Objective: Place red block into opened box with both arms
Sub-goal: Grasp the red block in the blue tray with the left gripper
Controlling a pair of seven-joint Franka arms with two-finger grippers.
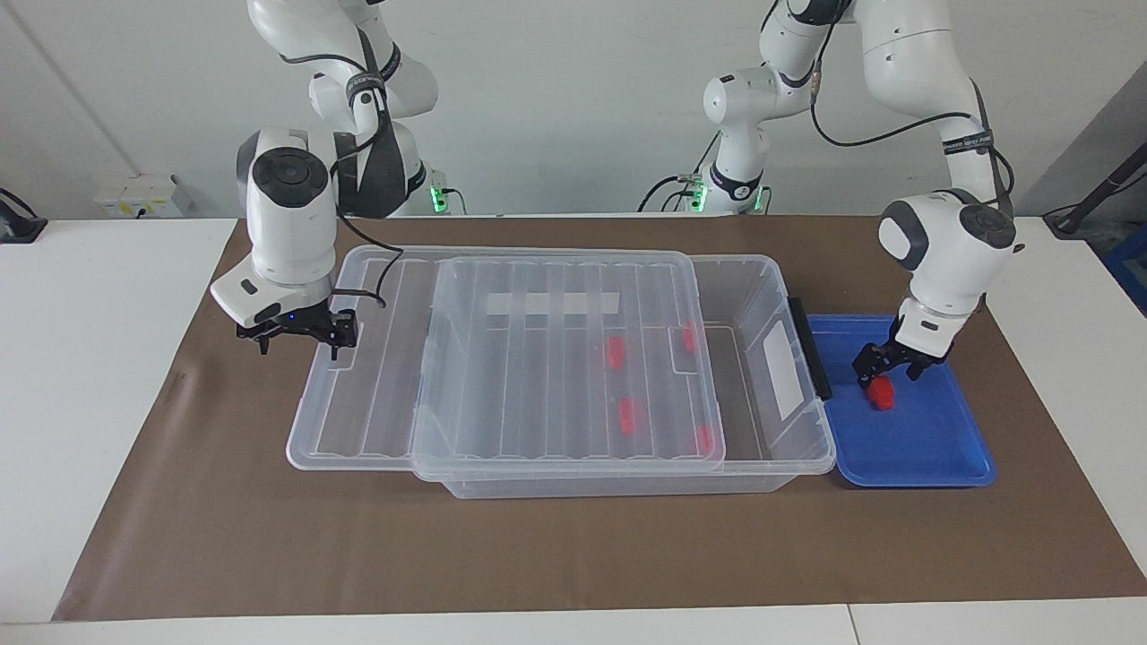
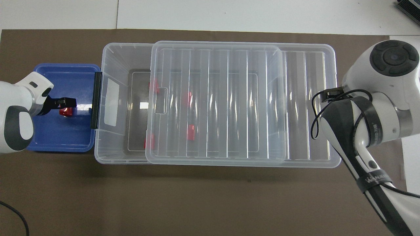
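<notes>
Red block lies in blue tray beside the box, at the left arm's end. Facing view shows left gripper low over it, fingers spread, straddling without clamping; overhead view also shows it over the block. Right gripper, jaws wide, at lid edge; contact unclear.

one camera faces the robots from high across the table, one looks steeply down; both share the box.
</notes>
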